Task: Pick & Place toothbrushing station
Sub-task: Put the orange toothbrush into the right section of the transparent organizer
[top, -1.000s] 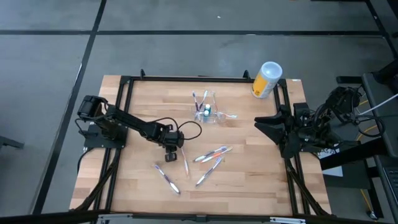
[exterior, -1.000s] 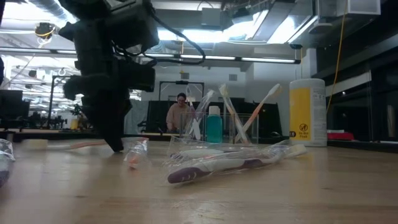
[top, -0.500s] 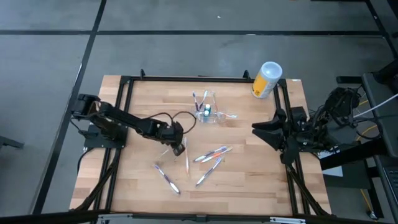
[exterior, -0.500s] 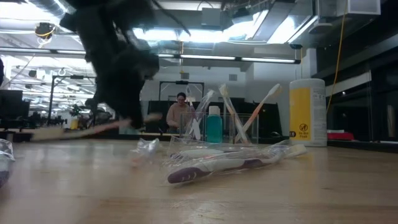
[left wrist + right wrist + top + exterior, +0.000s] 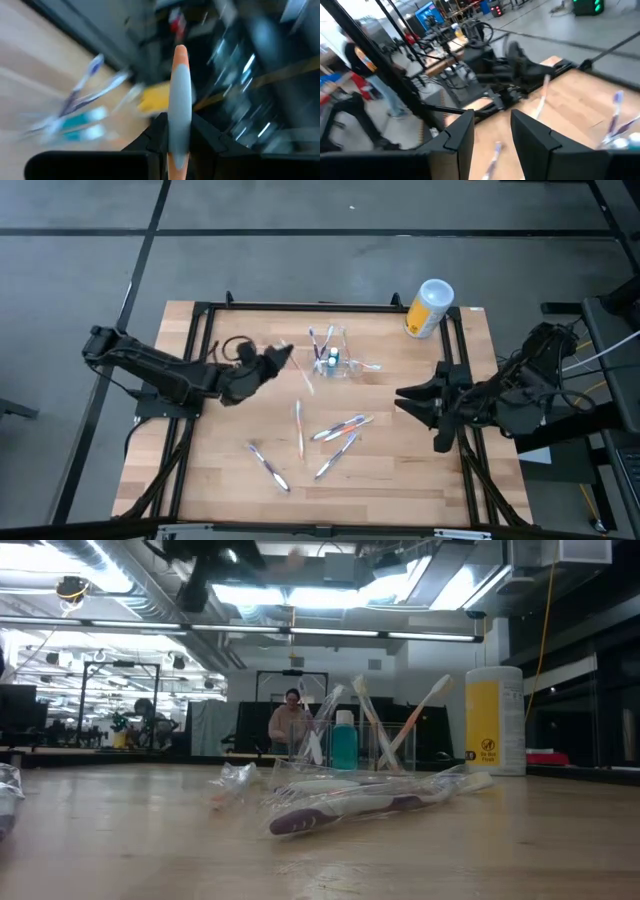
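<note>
Left gripper (image 5: 283,357) is raised off the worktop (image 5: 400,470), fingers clamped on a toothbrush (image 5: 179,100) (white shaft, orange tip). Toothbrushing station (image 5: 332,354) sits at 12 o'clock on the worktop, just beside the fingers at their 3 o'clock. Brush's long axis runs on out past the fingers. Left arm is nearer. Right gripper (image 5: 418,406) waits at the 3 o'clock edge, fingers parted and empty.

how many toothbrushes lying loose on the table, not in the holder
5 toothbrushes: one nearest the front edge, one mid-table, three wrapped ones right of it. The wrapper by the toothbrushing station may hide another.
</note>
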You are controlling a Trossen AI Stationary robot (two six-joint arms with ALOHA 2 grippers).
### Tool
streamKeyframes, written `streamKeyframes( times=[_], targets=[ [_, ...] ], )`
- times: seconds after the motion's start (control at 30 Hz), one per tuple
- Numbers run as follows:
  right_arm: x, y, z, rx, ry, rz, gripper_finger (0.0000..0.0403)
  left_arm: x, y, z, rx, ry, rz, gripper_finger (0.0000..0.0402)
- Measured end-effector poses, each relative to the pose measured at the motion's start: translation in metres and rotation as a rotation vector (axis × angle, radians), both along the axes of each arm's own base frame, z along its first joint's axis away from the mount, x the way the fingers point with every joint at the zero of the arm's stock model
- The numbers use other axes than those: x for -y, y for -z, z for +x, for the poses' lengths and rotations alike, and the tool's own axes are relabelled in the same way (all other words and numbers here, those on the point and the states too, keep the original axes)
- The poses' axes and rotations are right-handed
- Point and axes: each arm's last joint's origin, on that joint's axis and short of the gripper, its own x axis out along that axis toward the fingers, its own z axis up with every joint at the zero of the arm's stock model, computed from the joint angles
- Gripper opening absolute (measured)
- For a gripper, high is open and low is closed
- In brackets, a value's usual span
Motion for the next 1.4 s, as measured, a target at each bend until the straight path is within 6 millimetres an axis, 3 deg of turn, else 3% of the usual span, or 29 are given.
streamKeyframes(
  times=[0.23, 0.37, 0.57, 0.8, 0.97, 1.13, 1.23, 1.4],
  targets=[
    [0.001, 0.008, 0.017, -0.078, 0.022, -0.296, 0.013, 0.023, -0.008, 0.019, 0.433, -0.224, -0.105, 0.0048],
    [0.001, 0.023, 0.032, -0.196, -0.021, -0.501, 0.013, 0.035, -0.014, 0.034, 0.563, -0.206, -0.136, 0.0048],
    [0.009, 0.036, 0.044, -0.307, -0.043, -0.554, 0.013, 0.045, -0.042, 0.05, 0.702, -0.048, -0.073, 0.0048],
    [0.016, 0.03, 0.054, -0.273, -0.105, -0.651, 0.013, 0.06, -0.07, 0.061, 0.728, 0.084, -0.012, 0.0048],
    [0.011, 0.029, 0.065, -0.262, -0.153, -0.847, 0.013, 0.07, -0.069, 0.061, 0.737, 0.127, -0.062, 0.0048],
    [-0.001, 0.044, 0.081, -0.316, -0.35, -1.154, 0.013, 0.079, -0.069, 0.058, 0.752, 0.14, -0.097, 0.0048],
    [-0.007, 0.05, 0.09, -0.355, -0.301, -1.296, 0.013, 0.084, -0.068, 0.056, 0.742, 0.138, -0.108, 0.0048],
    [-0.012, 0.044, 0.1, -0.314, -0.223, -1.413, 0.013, 0.097, -0.065, 0.052, 0.713, 0.158, -0.137, 0.0048]
  ],
)
